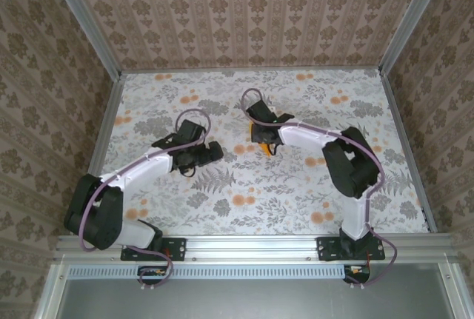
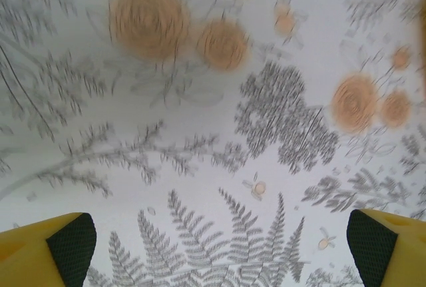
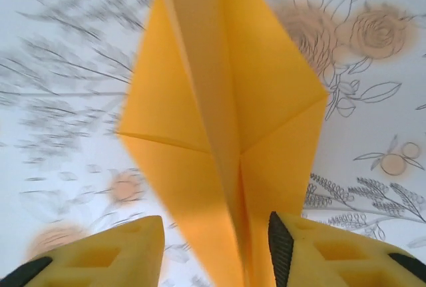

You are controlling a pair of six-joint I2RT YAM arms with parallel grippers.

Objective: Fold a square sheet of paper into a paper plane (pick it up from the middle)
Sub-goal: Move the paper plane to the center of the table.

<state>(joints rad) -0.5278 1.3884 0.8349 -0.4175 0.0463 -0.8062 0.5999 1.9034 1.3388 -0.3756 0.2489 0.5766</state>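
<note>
Top external view gives us both arms reaching in over the flower-printed table [image 1: 311, 178], the left gripper [image 1: 213, 153] near the middle and the right gripper [image 1: 262, 138] just beyond it, the two apart. Under the right gripper we see a sliver of orange-yellow, the plane [image 1: 267, 149], low near the table's centre; whether it touches the surface we cannot tell from here. In the left wrist view the left gripper [image 2: 219, 224] is spread wide, its dark pads [image 2: 70, 247] at the two bottom corners and the blurred printed table [image 2: 200, 160] between them. In the right wrist view the plane [image 3: 219, 100] stands between the fingers of the right gripper [image 3: 216, 224], its centre crease running lengthwise away from the camera and its folded flaps fanning out on both sides. We find these jaws parted: one pad [image 3: 279, 247] lies against the paper, while a strip of table shows between the other finger [image 3: 126, 254] and the plane's edge, so the plane is not pinched.
</note>
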